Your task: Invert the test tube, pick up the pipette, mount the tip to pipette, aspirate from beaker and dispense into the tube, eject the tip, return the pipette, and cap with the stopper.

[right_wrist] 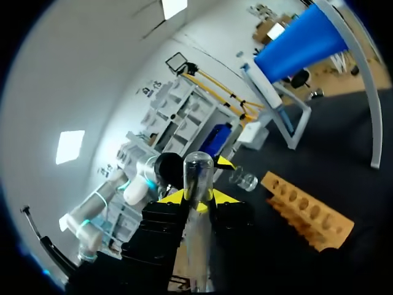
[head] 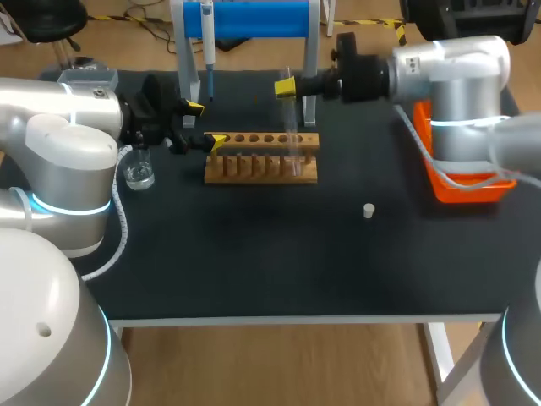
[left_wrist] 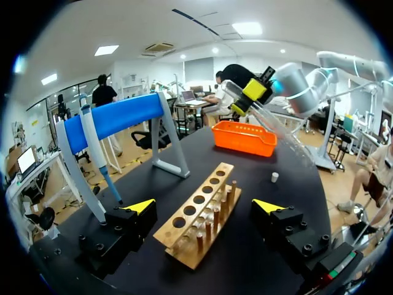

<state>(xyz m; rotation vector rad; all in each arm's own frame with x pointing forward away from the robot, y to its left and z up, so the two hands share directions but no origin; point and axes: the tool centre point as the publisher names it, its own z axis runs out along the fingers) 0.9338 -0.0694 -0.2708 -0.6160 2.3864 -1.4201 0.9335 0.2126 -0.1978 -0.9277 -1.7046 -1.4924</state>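
Surface point(head: 270, 271) carries a blue stand point(head: 254, 19) at its far edge, with the pipette point(head: 208, 51) hanging from it. An orange tray point(head: 469, 190) sits at the right edge. A wooden rack point(head: 262, 158) lies toward the far edge. The left pincer point(head: 205, 124) is released, fingers either side of the rack's left end. The right pincer point(right_wrist: 198, 198) grasps the tilted test tube point(right_wrist: 198, 169) by the rack's right end. A beaker point(head: 139, 173) stands near the left edge, and a small stopper point(head: 368, 211) right of centre.

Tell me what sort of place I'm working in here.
Likely a lab bench mock-up: a wooden test-tube rack with holes, a clear glass test tube, and a slim blue-and-white pipette hanging on a blue stand.
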